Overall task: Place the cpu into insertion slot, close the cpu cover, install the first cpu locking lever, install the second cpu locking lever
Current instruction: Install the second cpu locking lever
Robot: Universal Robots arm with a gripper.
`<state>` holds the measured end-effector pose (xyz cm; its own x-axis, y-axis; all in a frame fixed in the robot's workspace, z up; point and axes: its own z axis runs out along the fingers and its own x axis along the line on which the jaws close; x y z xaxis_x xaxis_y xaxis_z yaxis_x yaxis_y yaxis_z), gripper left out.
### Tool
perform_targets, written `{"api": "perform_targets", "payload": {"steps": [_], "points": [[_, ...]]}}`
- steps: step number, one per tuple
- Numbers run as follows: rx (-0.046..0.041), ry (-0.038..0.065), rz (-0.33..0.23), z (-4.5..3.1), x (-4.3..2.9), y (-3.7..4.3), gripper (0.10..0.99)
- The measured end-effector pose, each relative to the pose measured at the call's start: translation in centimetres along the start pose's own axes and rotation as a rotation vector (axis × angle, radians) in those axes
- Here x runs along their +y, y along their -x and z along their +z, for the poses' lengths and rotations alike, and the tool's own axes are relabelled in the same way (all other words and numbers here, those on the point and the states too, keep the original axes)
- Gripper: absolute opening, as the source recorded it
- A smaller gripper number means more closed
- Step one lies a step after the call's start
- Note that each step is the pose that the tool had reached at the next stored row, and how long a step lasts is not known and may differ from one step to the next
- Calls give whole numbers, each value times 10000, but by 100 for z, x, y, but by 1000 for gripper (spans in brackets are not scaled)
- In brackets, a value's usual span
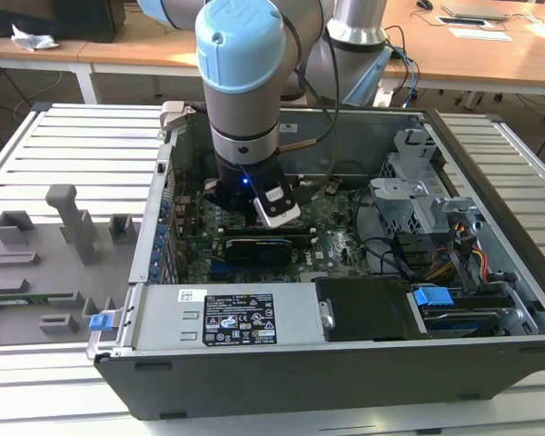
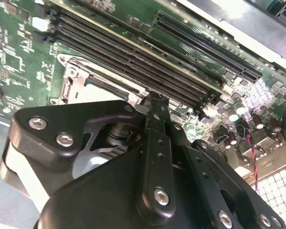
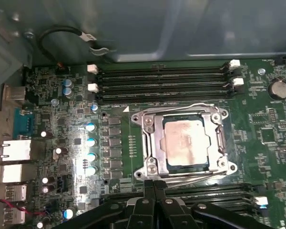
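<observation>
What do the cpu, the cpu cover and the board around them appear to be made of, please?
The cpu: dull silvery metal top, faintly smudged. The cpu cover: bright stamped metal, judging by its glints. The board: green laminate, probably fibreglass, with fine printed traces.

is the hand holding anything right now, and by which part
Nothing is held: the hand is shut with no object between its fingers, poised by the cpu cover, with the cpu seated in the insertion slot.

I can't read any text from here. The white sticker [image 1: 241, 320] on the power supply housing [image 1: 163, 320] carries print and symbols, too fine to make out. Markings on the cpu [image 3: 187, 143] lid and the motherboard [image 3: 269, 160] silkscreen are illegible.
</observation>
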<state>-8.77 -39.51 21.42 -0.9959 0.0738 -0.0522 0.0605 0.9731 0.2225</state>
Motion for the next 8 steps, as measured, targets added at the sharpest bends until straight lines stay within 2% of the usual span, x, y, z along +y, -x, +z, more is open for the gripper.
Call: {"api": "perform_targets", "payload": {"steps": [3, 5, 8], "points": [[10, 74, -10, 41, -20, -19, 106], [18, 172, -14, 80, -31, -38, 106], [18, 187, -17, 103, -37, -59, 106]]}}
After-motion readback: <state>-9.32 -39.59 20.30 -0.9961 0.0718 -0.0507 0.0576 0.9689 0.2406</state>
